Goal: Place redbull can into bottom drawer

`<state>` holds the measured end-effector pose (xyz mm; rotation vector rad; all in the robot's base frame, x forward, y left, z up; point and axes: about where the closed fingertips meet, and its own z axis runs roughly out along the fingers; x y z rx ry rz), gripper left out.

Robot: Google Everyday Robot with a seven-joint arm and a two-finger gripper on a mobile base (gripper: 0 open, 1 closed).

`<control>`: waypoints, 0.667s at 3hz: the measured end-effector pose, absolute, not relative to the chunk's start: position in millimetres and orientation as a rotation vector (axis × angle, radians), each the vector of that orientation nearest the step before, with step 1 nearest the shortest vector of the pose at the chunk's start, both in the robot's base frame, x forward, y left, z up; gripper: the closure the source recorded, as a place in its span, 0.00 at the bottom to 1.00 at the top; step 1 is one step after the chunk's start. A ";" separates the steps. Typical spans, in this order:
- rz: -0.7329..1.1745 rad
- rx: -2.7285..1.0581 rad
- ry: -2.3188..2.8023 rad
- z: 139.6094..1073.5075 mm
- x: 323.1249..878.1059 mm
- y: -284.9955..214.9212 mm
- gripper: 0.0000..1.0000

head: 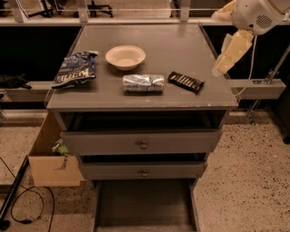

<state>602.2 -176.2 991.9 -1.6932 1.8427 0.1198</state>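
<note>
The redbull can (143, 83), a shiny silver-and-blue cylinder, lies on its side near the front middle of the grey cabinet top (176, 41). The bottom drawer (144, 204) is pulled out at the cabinet's foot, and its dark floor is bare. My gripper (222, 64) hangs from the white arm (256, 13) at the upper right, above the cabinet's right edge, to the right of the can and well apart from it. It holds nothing that I can see.
A dark candy bar (186, 81) lies right of the can. A white bowl (125, 57) sits behind it. A blue chip bag (76, 68) lies at the left. Two upper drawers with round knobs (143, 145) are slightly open. A cardboard box (50, 156) stands on the floor at the left.
</note>
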 end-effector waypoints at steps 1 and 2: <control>0.194 -1.619 1.811 974.7 611.2 -142.6 0.00; 0.278 -1.610 1.801 941.0 618.5 -104.9 0.00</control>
